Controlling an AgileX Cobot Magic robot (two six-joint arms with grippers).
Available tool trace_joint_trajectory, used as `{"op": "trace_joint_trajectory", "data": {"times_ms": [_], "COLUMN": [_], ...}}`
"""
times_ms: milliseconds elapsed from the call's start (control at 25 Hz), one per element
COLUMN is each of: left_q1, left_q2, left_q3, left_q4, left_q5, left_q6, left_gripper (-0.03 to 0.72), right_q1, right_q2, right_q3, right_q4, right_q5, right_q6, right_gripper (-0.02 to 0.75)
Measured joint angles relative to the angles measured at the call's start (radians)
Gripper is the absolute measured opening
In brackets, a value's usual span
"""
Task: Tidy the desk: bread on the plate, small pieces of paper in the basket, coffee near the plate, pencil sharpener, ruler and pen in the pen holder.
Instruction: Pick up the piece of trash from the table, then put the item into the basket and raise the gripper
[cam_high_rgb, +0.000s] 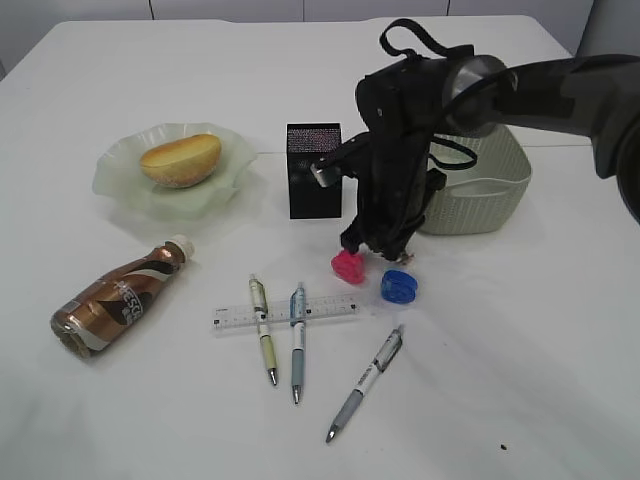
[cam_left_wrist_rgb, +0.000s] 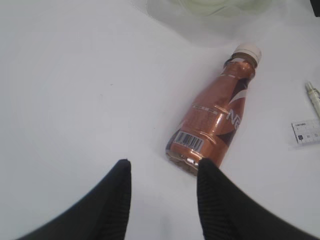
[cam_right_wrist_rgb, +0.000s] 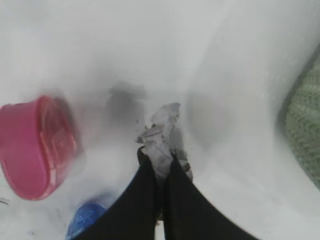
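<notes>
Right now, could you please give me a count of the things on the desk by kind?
Pens: 3
Pencil sharpeners: 2
Ruler: 1
Coffee bottle: 1
Bread: 1
Plate: 1
Pen holder: 1
Basket: 1
Paper scrap, in the right gripper: 1
Total: 12

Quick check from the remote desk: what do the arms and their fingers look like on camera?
The right arm is glossy black with a silver ring at the wrist joint; black cables loop over its bulky black wrist housing. Both pairs of fingers are matte black and tapered, the left ones finely ribbed, the right ones smooth. The left arm itself isn't visible.
</notes>
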Motion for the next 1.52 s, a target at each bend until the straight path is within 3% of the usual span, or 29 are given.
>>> {"op": "trace_joint_trajectory", "data": {"times_ms": [400,680,1000,1520], "left_q1": [0.000,0.000,0.000,0.000], "left_q2": [0.000,0.000,0.000,0.000], "left_q3": [0.000,0.000,0.000,0.000], "left_q4": [0.000,0.000,0.000,0.000], "left_q5": [0.000,0.000,0.002,0.015], "left_q6": [0.000,0.000,0.000,0.000], "left_gripper": [0.318,0.318,0.318,0.318], "right_q1": [0.000,0.000,-0.013,-0.205], "right_q2": [0.002,0.002,0.000,-0.002], "right_q3": [-0.109,-0.283,-0.462,-0.469], "right_q4": [0.025,0.094,0.096,0.090], "right_q5": [0.111,0.127,0.134,0.147], "right_q6": [0.000,0.015,0.071,0.103], "right_gripper": [0.013,0.013,0.013,0.013]}}
